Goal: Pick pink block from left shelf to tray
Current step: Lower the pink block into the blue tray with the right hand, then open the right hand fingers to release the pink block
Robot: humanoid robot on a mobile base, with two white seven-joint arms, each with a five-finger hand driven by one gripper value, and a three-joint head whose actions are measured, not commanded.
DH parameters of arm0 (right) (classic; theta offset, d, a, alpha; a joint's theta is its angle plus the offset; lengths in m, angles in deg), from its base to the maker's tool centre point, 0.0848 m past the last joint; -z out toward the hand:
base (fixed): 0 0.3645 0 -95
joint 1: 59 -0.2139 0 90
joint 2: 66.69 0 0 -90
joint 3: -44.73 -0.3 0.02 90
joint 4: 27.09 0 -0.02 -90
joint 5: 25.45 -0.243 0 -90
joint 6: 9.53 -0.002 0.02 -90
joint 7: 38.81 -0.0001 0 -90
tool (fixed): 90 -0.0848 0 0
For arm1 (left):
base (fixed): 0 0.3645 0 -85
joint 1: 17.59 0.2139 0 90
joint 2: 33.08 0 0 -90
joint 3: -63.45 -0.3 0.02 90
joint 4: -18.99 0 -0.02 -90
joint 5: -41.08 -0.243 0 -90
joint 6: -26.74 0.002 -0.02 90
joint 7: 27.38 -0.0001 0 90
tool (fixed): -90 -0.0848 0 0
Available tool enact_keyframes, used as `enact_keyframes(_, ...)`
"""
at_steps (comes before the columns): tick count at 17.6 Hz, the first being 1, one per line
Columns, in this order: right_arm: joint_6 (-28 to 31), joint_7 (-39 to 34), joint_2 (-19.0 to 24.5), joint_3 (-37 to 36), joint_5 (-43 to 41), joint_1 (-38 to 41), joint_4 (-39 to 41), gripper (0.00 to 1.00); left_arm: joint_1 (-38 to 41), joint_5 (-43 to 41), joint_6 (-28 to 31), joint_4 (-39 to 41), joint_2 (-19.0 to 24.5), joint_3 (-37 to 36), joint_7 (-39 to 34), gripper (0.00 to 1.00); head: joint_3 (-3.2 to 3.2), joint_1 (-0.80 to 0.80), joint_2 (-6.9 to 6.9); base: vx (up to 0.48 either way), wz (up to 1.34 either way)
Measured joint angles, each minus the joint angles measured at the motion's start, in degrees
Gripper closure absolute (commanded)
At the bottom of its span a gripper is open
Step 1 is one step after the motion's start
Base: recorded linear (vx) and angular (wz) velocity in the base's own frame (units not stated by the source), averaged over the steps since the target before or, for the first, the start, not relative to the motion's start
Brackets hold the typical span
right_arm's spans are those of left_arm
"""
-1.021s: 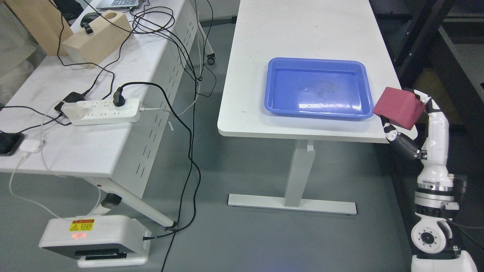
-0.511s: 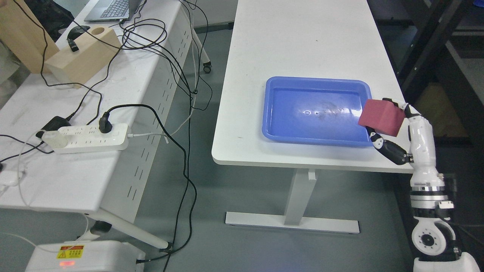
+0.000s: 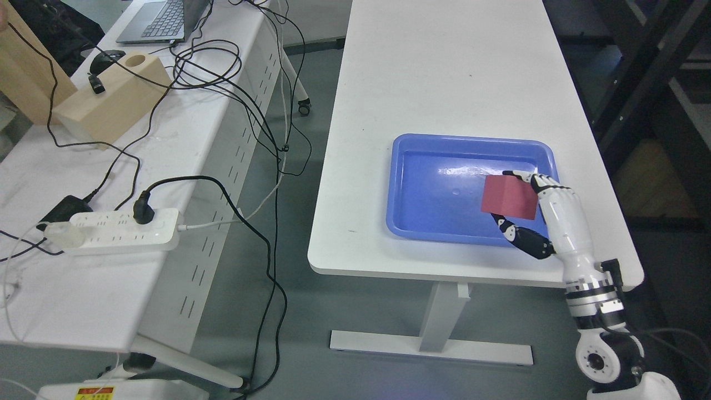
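Right hand (image 3: 547,214) clamped on the pink block (image 3: 509,197), thumb under its lower edge, fingers (image 3: 543,182) over the top right corner. Block held above the blue tray (image 3: 439,189), over the tray's 4 o'clock quarter; whether touching the tray floor or just clear of it, hard to tell from this angle. Arm rising from the picture's 5 o'clock corner, crossing the near edge of the white table (image 3: 444,83).

Tray toward the near end of that table, otherwise holding nothing; table top bare and bright, on a single white leg with a flat foot on grey floor (image 3: 344,378).

At 9 o'clock, a second white table (image 3: 78,294), cluttered: power strip (image 3: 119,229) with a black plug in it, black cables (image 3: 233,94) looping across the top and trailing down to the floor. At 10 to 11 o'clock, a wooden box (image 3: 108,105) with a round hole in its top, and a laptop (image 3: 153,19) at the far end. At 1 to 3 o'clock, dark shelving (image 3: 650,72) beside the table.
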Motion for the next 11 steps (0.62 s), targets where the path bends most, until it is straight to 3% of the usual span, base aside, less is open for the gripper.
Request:
enact_keyframes(7, 0.73, 0.07, 0.98, 3.77, 8.65, 0.98, -0.05, 0.9, 0.0, 0.0, 0.19, 0.0, 0.0, 0.0, 0.0, 0.0, 0.0, 0.0, 0.0, 0.102, -0.01)
enact_keyframes(11, 4.18, -3.08, 2.16, 5.26, 11.24, 1.45, -0.1, 0.82, 0.0, 0.0, 0.22, 0.0, 0.0, 0.0, 0.0, 0.0, 0.0, 0.0, 0.0, 0.066, -0.05)
